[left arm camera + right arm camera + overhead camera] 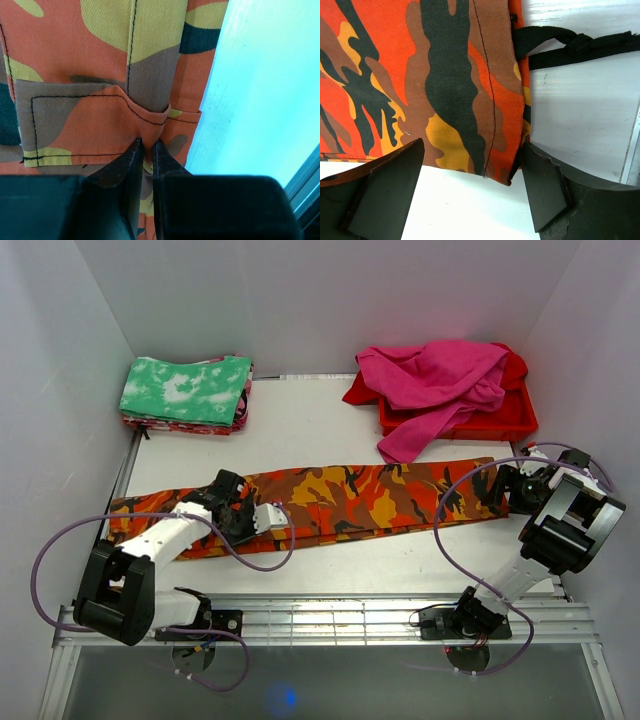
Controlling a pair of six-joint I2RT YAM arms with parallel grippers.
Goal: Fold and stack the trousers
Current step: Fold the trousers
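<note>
White walls [300, 300] enclose pale table [300, 430]; metal rail [330, 612] along near edge; even light.

The trousers [370, 495] are made of matt twill cloth with stitched seams. The table [300, 430] is seen as smooth and faintly glossy; the tray [515, 422] as red plastic.

No Legible Writing in Any View

No text, label, brand, number or sign could be read in any of the three views. The trousers [340, 502] showed only their camouflage print and dark stitching, with no tag or lettering that could be made out.
</note>
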